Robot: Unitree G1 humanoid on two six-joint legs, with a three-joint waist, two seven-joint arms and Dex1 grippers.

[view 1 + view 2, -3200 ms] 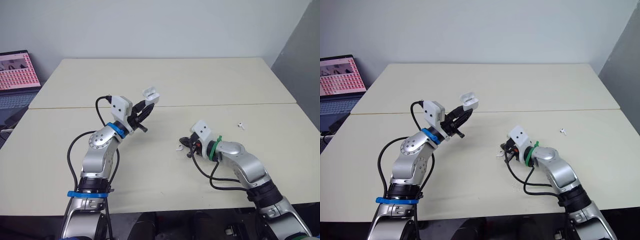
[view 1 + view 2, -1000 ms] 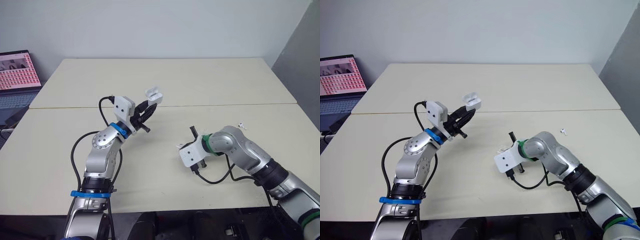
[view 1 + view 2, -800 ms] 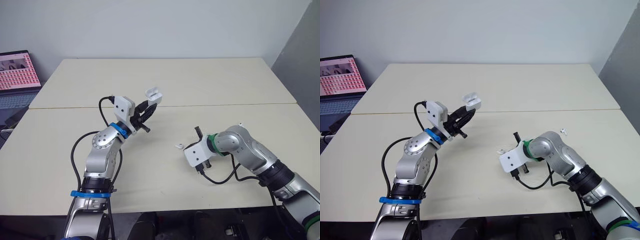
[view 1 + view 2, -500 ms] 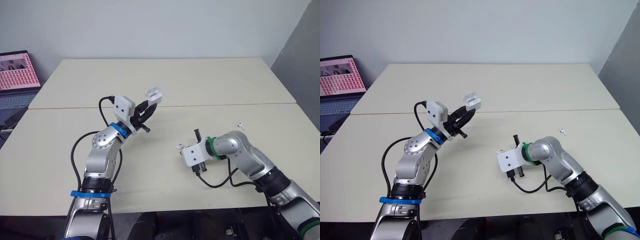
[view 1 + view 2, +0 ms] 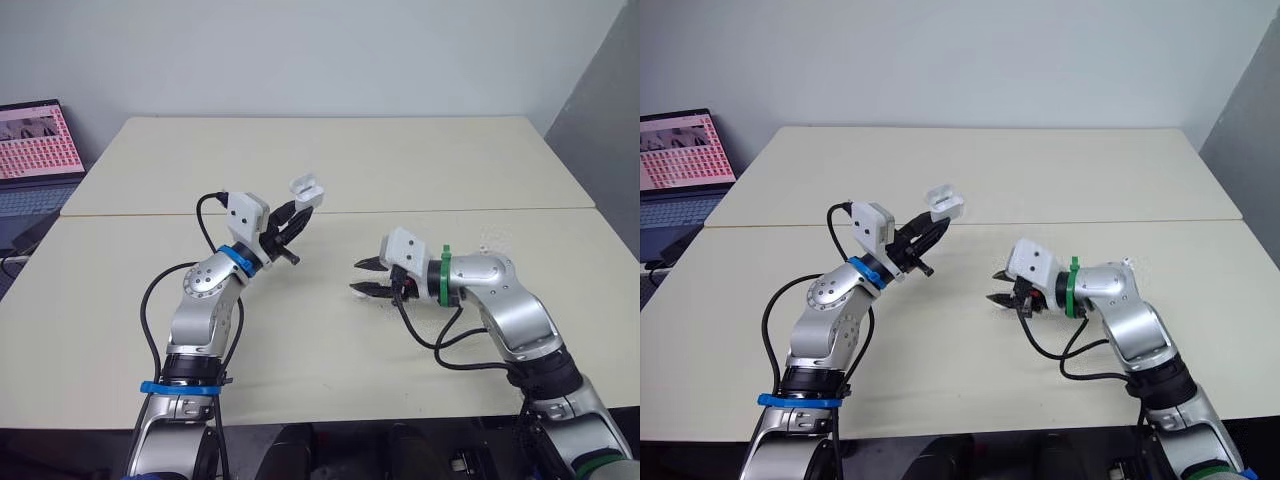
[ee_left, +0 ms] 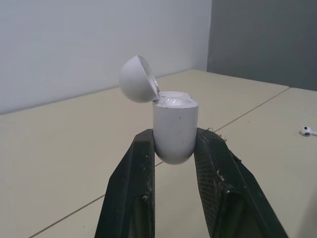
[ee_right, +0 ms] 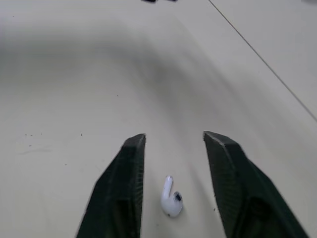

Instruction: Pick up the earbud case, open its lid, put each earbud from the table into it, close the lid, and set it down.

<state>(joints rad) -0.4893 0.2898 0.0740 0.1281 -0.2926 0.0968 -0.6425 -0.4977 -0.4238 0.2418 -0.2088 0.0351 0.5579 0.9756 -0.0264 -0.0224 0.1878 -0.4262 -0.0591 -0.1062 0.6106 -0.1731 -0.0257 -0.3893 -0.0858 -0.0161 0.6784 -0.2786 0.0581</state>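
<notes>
My left gripper is raised above the table's left half and shut on the white earbud case. The case stands upright between the fingers with its lid flipped open. My right gripper hovers low over the middle of the table, open. A white earbud lies on the table between its two fingers, touching neither. A second earbud lies on the table further right, past the right forearm.
An open laptop sits at the far left, off the table. A seam between the two beige tabletops runs left to right behind both grippers.
My right wrist has rotated so the gripper points left, and its jaws have gone from shut to open around the earbud. The left arm and case have stayed still.
</notes>
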